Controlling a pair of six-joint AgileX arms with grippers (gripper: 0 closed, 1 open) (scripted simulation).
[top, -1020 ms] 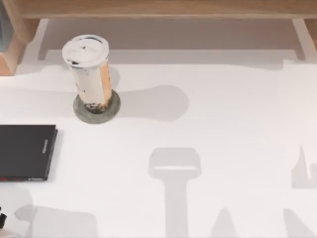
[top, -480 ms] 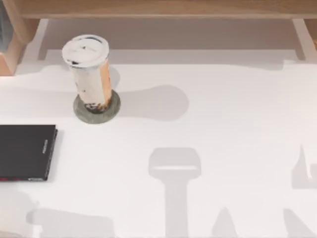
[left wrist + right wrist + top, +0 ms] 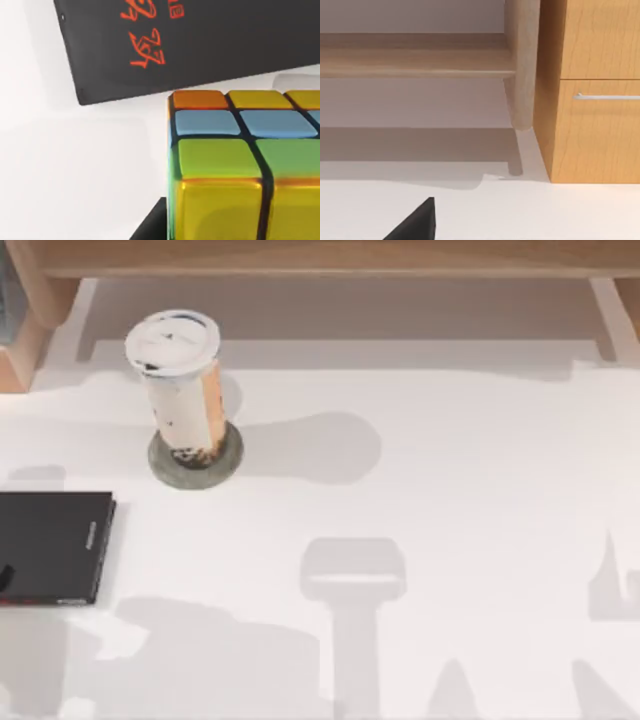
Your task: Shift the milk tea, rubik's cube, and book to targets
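Note:
The milk tea (image 3: 180,390) stands upright on the round grey-green target disc (image 3: 196,458) at the far left. Against the table's left edge lies the black book, and a small dark piece of my left arm (image 3: 4,578) pokes in over it. In the left wrist view the rubik's cube (image 3: 240,165) sits close up in my left gripper (image 3: 220,220), just short of the book (image 3: 200,45) with its red markings. A dark part of my parked right gripper (image 3: 415,222) hangs over the white table.
A wooden shelf unit (image 3: 320,260) runs along the far edge. The right wrist view has its round wooden leg (image 3: 522,65) and a cabinet drawer with a metal handle (image 3: 607,96). Arm shadows lie across the front of the table (image 3: 450,490).
A broad shadow has spread rightward along the table's front left. A dark piece of the left arm has come in over the book at the left edge. The milk tea has not moved.

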